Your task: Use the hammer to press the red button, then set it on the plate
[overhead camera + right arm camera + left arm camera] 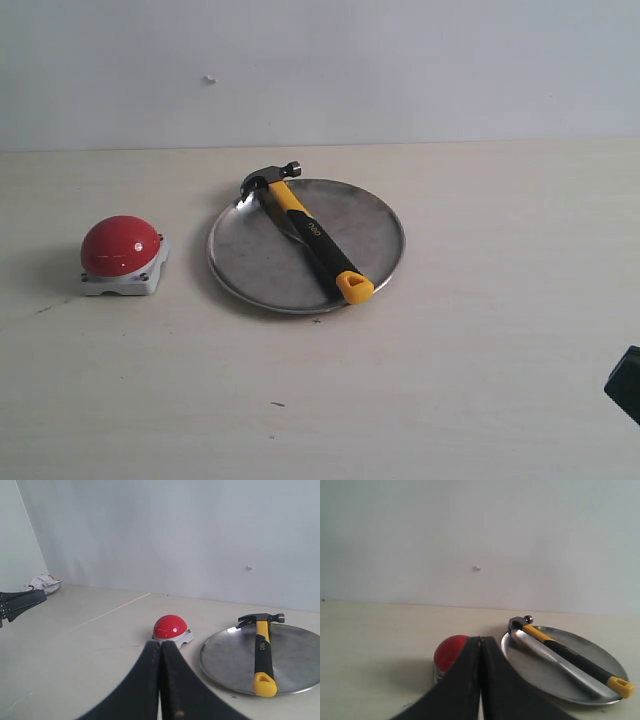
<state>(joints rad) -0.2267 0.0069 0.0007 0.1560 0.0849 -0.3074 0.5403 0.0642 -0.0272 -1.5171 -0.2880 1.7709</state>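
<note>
The left fingers (465,680) are pressed together with nothing between them, and so are the right fingers (147,680); both pairs are clear of the things on the desk (470,380). Beyond them the hammer (310,235) lies across the plate (245,265), its dark head resting at the far-left rim and the yellow end of its handle reaching the near-right rim. The red button (120,244) sits on its grey base left of the plate, near it but not touching.
</note>
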